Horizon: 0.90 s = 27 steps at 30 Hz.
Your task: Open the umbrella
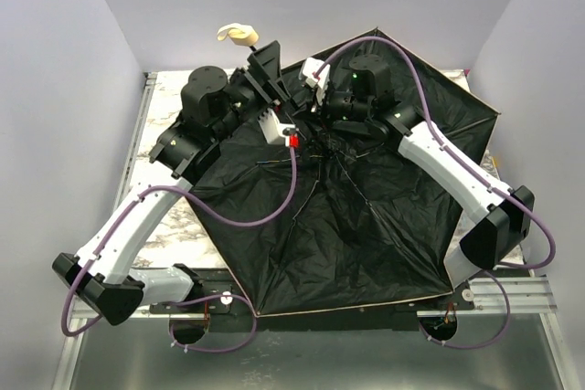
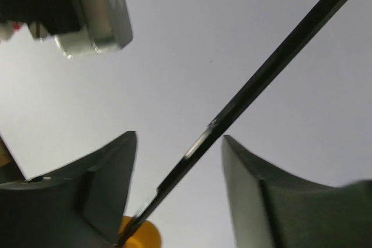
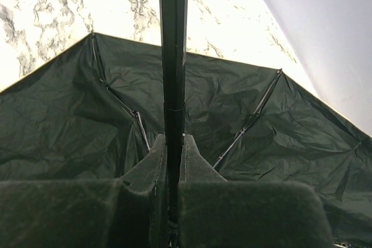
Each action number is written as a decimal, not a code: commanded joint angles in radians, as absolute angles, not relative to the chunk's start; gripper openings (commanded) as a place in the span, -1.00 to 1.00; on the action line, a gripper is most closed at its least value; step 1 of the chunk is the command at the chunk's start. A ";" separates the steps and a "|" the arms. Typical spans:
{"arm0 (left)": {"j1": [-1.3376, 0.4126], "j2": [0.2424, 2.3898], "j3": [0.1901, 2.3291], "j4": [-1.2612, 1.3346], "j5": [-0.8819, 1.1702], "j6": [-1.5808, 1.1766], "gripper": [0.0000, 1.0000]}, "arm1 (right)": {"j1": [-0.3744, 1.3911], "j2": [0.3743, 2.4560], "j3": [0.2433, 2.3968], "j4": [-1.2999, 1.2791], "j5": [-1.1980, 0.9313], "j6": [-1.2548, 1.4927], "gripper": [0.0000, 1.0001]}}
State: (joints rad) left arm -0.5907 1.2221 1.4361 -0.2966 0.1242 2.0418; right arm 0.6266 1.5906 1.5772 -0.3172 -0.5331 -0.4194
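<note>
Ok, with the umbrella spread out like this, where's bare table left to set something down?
Bare marble shows on the table at its back-left corner and down its left side, and in a patch between the left arm and the umbrella canopy's left edge. Centre and right are crowded: the canopy and the right arm cover them.

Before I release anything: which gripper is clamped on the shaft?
The right gripper: its jaws pinch the shaft. The left gripper stands open around it.
</note>
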 commanded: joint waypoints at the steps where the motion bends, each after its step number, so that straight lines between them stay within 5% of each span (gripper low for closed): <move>1: -0.576 1.253 1.529 -0.290 0.024 2.149 0.01 | 0.627 1.579 1.616 -0.380 -0.549 -0.493 -0.99; 2: -0.569 1.257 1.532 -0.290 0.027 2.149 -0.13 | 0.627 1.576 1.613 -0.384 -0.549 -0.494 -0.99; 5: -0.561 1.262 1.524 -0.274 0.043 2.143 -0.95 | 0.627 1.574 1.607 -0.389 -0.525 -0.477 -0.99; 6: -0.560 1.264 1.515 -0.259 0.047 2.138 -1.00 | 0.627 1.575 1.607 -0.382 -0.503 -0.456 -0.95; 9: -0.558 1.273 1.494 -0.210 0.034 2.120 -1.00 | 0.626 1.577 1.628 -0.346 -0.445 -0.373 -0.73; 13: -0.558 1.315 1.505 -0.168 -0.054 2.086 -1.00 | 0.627 1.563 1.691 -0.277 -0.418 -0.257 0.15; 15: -0.558 1.339 1.519 -0.143 -0.095 2.071 -1.00 | 0.627 1.546 1.719 -0.206 -0.403 -0.196 0.42; 18: -0.559 1.364 1.533 -0.121 -0.137 2.056 -1.00 | 0.627 1.519 1.760 -0.111 -0.441 -0.119 0.56; 27: -0.554 1.514 1.782 -0.215 -0.311 1.907 -1.00 | 0.627 1.479 1.787 0.075 -0.663 0.079 0.56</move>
State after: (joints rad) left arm -0.5594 1.4757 1.6287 -0.2573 -0.1730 2.0289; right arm 0.6209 1.5242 1.8072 -0.0647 -0.5240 -0.0395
